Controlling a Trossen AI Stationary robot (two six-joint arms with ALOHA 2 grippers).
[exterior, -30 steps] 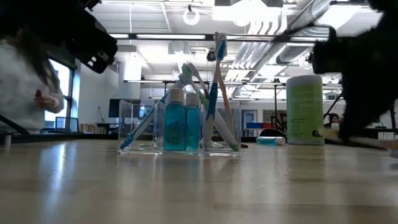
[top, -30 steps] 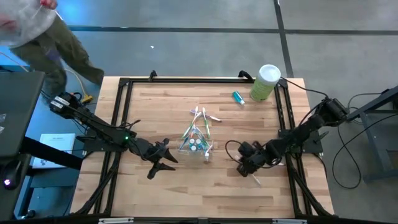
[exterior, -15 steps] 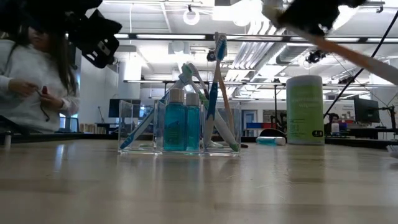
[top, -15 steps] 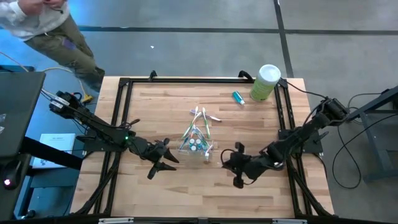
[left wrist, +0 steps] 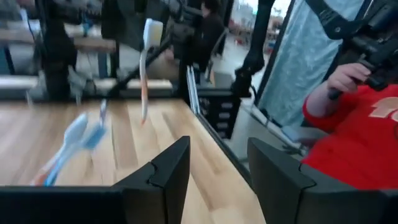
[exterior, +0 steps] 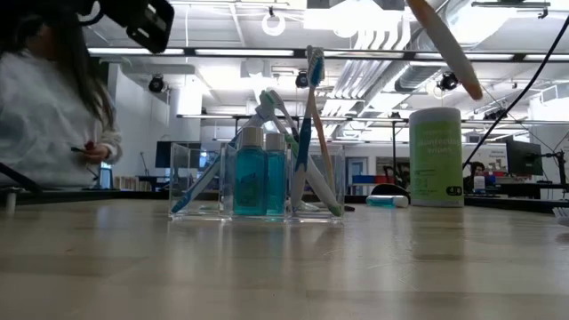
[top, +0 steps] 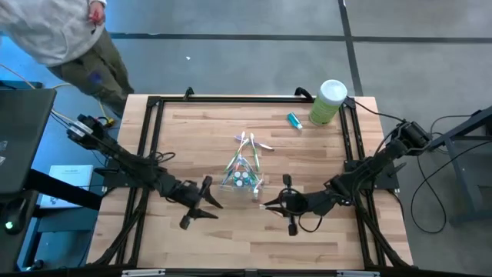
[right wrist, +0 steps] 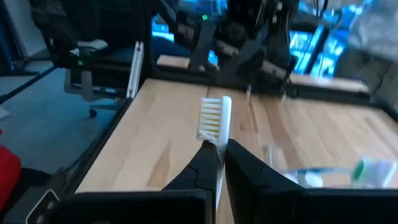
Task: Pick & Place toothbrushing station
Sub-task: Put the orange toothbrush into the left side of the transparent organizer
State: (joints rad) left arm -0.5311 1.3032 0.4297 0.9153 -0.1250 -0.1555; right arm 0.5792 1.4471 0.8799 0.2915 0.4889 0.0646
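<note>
The clear cup (top: 242, 178) stands upright mid-table, holding several toothbrushes and blue white-capped tubes (exterior: 262, 178). My right gripper (top: 269, 206) hovers just right of the cup, toward the near edge. It is shut on a white toothbrush (right wrist: 214, 118) with an orange-tipped handle (exterior: 449, 44). My left gripper (top: 204, 202) hovers to the cup's near left. It is open and points level past the near side of the cup, with nothing between its fingers (left wrist: 168, 174). My right gripper pinches the toothbrush just below its bristle head (right wrist: 217, 148) between its two fingers. The fingers come nearly level from the table's right and lie across the brush. The brush is lifted clear of the table and tilted, head uppermost, with its handle end (exterior: 471, 87) slanting down.
A tall pale-green canister with a white lid (top: 329, 101) stands at the far right corner. A small blue tube (top: 294, 119) lies beside it. A black rail (top: 154, 123) frames the tabletop. One person stands beyond the far left corner (top: 69, 38), and another in red shows beyond the table (left wrist: 354, 124).
My right gripper has risen from the table near the right rail and moved left toward the cup. It rolled and tipped up toward level on the way. The toothbrush has come up with it, lifted clear of the table. My left gripper has tipped up a little.
</note>
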